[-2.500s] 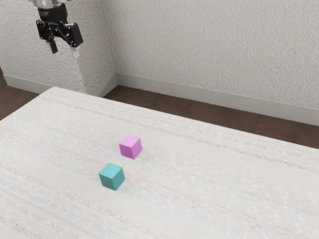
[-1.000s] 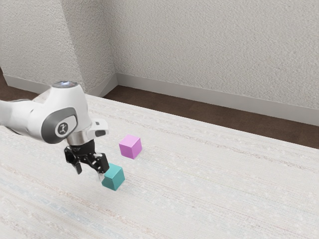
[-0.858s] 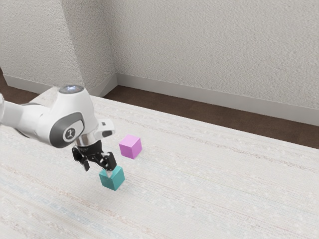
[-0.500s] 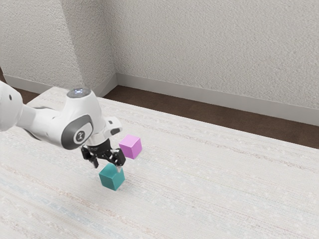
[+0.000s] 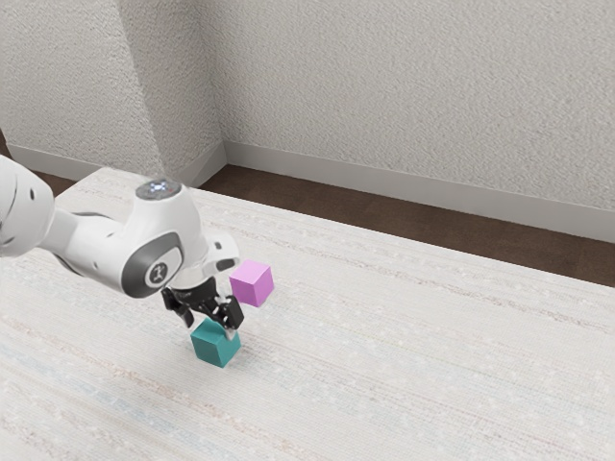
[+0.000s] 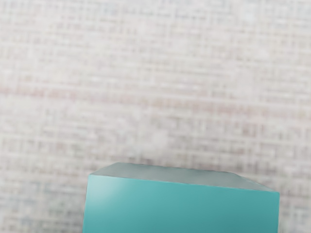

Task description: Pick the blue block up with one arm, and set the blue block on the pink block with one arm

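The blue block (image 5: 215, 346), teal in colour, rests on the table. My gripper (image 5: 206, 321) hangs directly over it, pointing down. Its black fingers (image 5: 231, 323) are open and spread about as wide as the block, with their tips at the level of its top face. In the wrist view the blue block (image 6: 181, 206) looms large just under my hand. The pink block (image 5: 252, 283) sits on the table a short way behind the blue one, toward the exterior view's right, apart from my gripper.
The pale wood-grain table (image 5: 432, 365) stretches wide to the exterior view's right and front. Its far edge (image 5: 404, 242) borders a dark floor and a white textured wall. My white arm (image 5: 106, 250) reaches in from the exterior view's left.
My arm has come down from high at the upper left to the blue block. Over the last second the gripper shifted right and settled over the block. Neither block has moved.
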You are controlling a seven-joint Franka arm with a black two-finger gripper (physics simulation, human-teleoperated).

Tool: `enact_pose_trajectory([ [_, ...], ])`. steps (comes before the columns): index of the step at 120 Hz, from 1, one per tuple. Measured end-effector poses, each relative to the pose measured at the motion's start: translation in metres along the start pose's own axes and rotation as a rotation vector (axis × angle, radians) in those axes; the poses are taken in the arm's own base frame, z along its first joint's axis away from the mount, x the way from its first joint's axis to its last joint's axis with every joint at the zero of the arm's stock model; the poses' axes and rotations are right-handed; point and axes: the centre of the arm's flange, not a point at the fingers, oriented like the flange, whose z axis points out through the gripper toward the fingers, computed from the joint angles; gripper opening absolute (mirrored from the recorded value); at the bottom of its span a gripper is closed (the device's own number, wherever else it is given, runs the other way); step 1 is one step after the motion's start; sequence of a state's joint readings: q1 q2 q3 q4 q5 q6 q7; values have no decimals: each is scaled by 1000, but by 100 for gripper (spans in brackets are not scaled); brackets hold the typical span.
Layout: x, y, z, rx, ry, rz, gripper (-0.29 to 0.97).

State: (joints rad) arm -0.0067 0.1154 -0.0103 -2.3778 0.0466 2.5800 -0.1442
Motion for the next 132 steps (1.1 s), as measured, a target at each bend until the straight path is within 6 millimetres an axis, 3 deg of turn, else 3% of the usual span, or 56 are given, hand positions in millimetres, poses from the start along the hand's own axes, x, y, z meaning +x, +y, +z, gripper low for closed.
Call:
enact_pose_trajectory([
  [132, 0, 3, 15, -4, 42, 235, 68],
])
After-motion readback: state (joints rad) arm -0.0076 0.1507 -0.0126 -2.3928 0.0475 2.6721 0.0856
